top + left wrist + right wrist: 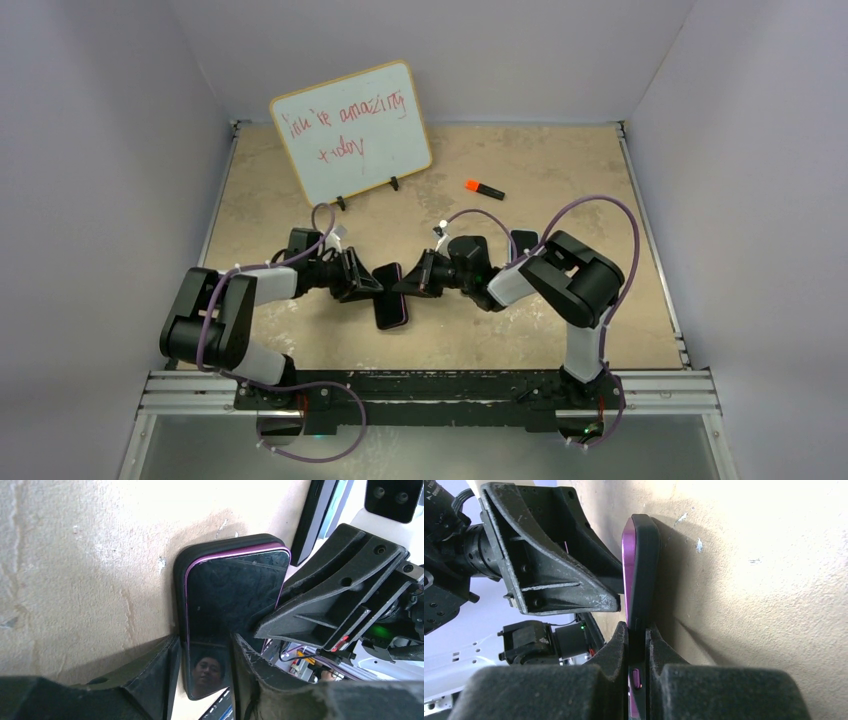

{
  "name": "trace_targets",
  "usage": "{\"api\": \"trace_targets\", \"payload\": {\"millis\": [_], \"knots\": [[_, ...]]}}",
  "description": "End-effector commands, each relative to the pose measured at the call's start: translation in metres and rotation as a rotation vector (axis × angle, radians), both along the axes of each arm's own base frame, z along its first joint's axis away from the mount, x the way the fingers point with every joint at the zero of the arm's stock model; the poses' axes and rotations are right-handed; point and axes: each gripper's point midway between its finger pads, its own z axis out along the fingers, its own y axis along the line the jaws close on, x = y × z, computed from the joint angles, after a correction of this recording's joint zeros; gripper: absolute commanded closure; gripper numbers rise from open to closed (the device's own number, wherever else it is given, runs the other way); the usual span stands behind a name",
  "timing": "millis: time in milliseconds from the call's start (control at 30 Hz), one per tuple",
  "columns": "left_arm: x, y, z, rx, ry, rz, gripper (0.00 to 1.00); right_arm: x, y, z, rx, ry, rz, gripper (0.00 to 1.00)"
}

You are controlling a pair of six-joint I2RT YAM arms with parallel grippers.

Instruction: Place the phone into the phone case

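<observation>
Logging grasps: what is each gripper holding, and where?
Only the right gripper holds the phone in its case: left gripper open and empty, right gripper pinching a long edge front to back.

Soft, even overhead light leaves the top view clear with faint shadows on the tabletop (480, 340), whereas the 2 wrist views blow it out to white at the far side, the glossy phone (235, 595) screen mirrors a face, and near foreground parts blur.
</observation>
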Motion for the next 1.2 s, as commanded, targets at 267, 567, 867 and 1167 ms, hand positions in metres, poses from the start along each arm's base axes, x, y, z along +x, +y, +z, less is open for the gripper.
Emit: {"api": "trace_targets", "payload": {"millis": [267,567,867,1167], "knots": [[0.009,-0.003,0.044,0.011,-0.216,-0.116,0.33,0.024,-0.02,0.078,0.034,-0.211,-0.063,1.0],[0.008,-0.032,0.134,-0.29,-0.496,-0.199,0.21,0.007,-0.034,0.158,0.231,-0.333,-0.013,1.0],[-0.006,-0.041,0.172,-0.496,-0.537,-0.189,0.31,-0.002,-0.035,0.199,0.381,-0.369,-0.006,1.0],[-0.015,-0.058,0.191,-0.561,-0.558,-0.213,0.65,-0.005,-0.035,0.193,0.371,-0.361,0.008,0.99]]}}
